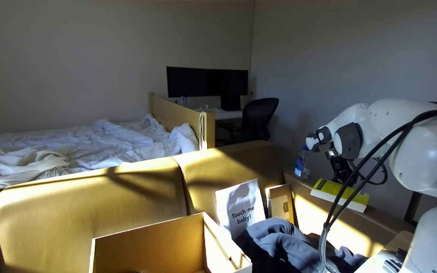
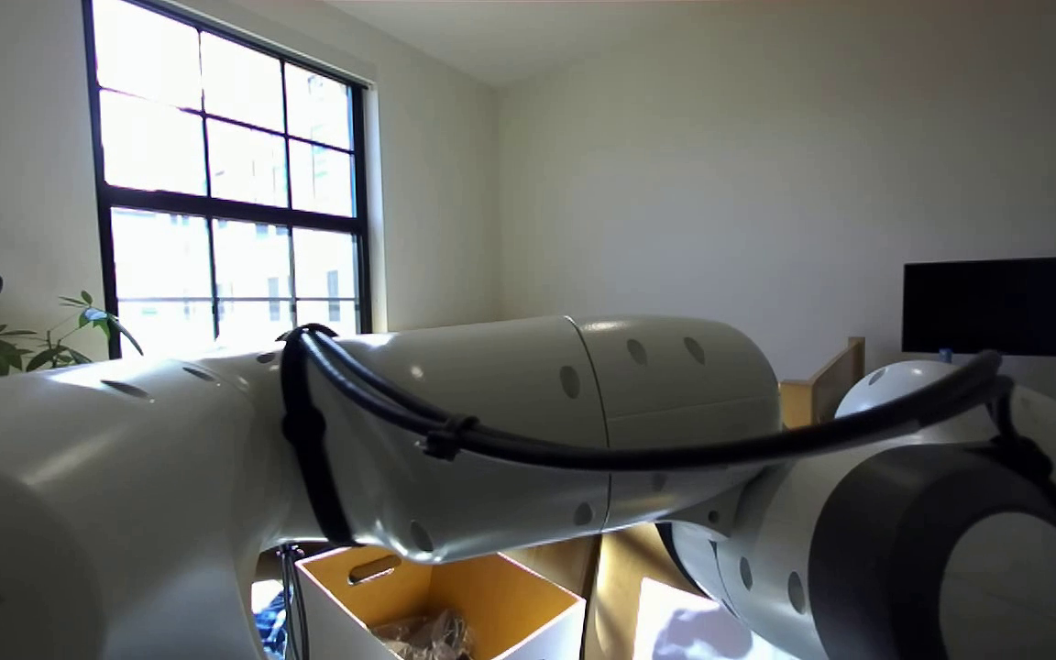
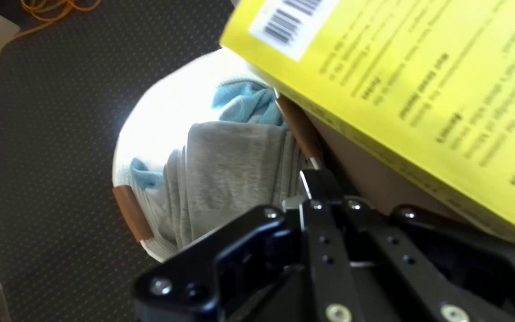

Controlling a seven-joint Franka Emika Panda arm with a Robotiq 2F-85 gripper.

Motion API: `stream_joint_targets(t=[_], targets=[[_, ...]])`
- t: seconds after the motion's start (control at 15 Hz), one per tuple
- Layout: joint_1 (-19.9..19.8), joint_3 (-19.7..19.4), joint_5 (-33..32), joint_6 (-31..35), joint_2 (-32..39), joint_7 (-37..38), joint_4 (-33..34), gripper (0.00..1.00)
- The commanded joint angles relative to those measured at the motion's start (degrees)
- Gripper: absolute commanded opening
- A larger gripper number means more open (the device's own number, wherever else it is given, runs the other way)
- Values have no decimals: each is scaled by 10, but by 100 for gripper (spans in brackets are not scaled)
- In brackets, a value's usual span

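Your gripper point(image 3: 322, 185) beside the yellow book point(image 3: 418, 107)
Jaws clenched, empty; the book lies on the sofa arm point(image 1: 349, 231); a basket point(image 3: 159, 120) (grey cloth point(image 3: 230, 170) inside) stands below; whether you touch the book is unclear.

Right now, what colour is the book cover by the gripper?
The book cover is yellow, with a white barcode panel; clearest in the wrist view.
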Motion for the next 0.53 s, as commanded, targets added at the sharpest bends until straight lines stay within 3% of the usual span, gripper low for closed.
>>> stream_joint_targets(t=[0.0, 0.47], targets=[[-18, -27, -17, -25, 0, 39, -3, 0], [-31, -25, -12, -47, 0, 41, 28, 0]])
